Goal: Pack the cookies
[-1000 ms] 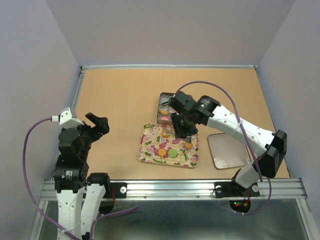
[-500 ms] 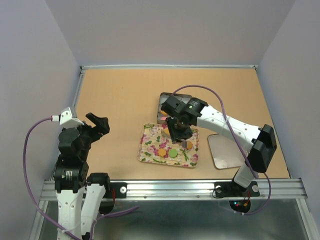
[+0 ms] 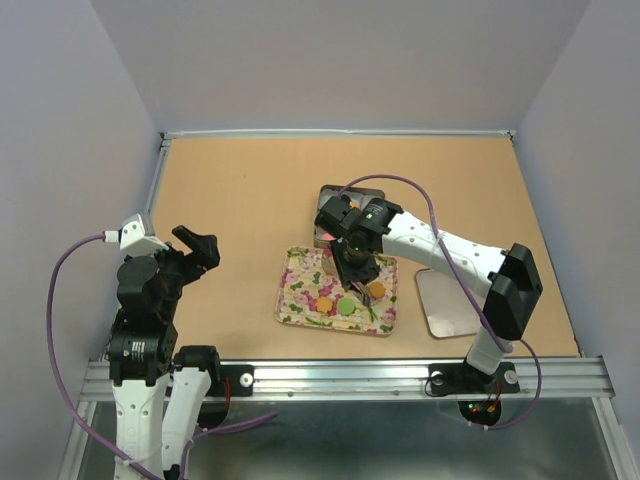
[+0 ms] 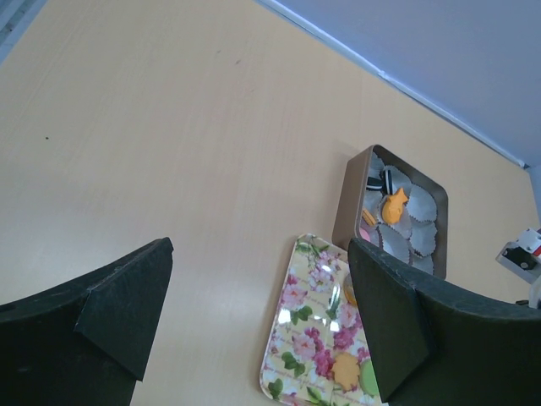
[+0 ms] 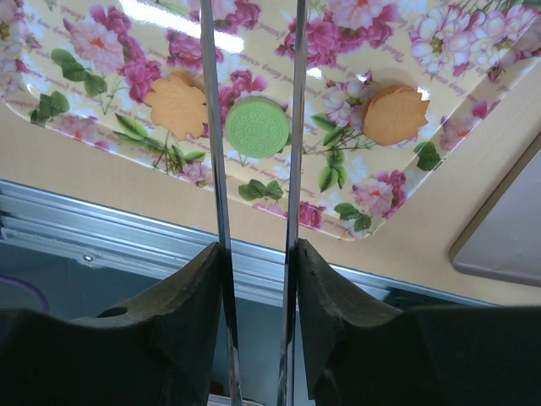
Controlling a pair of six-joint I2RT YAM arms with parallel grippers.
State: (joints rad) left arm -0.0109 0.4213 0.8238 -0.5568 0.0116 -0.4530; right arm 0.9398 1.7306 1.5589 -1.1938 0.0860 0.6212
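The floral tray point(image 3: 296, 296) holds an orange flower cookie point(image 3: 324, 304), a green round cookie point(image 3: 346, 306) and another orange cookie point(image 3: 377, 290). My right gripper point(image 3: 355, 270) is shut on thin metal tongs and hangs over the tray. In the right wrist view the tong blades point(image 5: 213, 127) stand apart, one on each side of the green cookie point(image 5: 256, 127), with orange cookies on its left point(image 5: 177, 104) and right point(image 5: 395, 114). The tin point(image 4: 353, 196) of paper cups holds an orange point(image 4: 393, 205), a black point(image 4: 385, 179) and a pink cookie point(image 4: 365, 233). My left gripper point(image 3: 195, 248) is open and empty, far left.
The tin point(image 3: 326, 197) sits just behind the tray, partly hidden by the right arm. Its flat grey lid point(image 3: 455, 300) lies right of the tray. The metal rail point(image 5: 101, 228) of the table's near edge runs just past the tray.
My right arm has moved lower, bringing the tongs down over the tray. The left arm has not moved.
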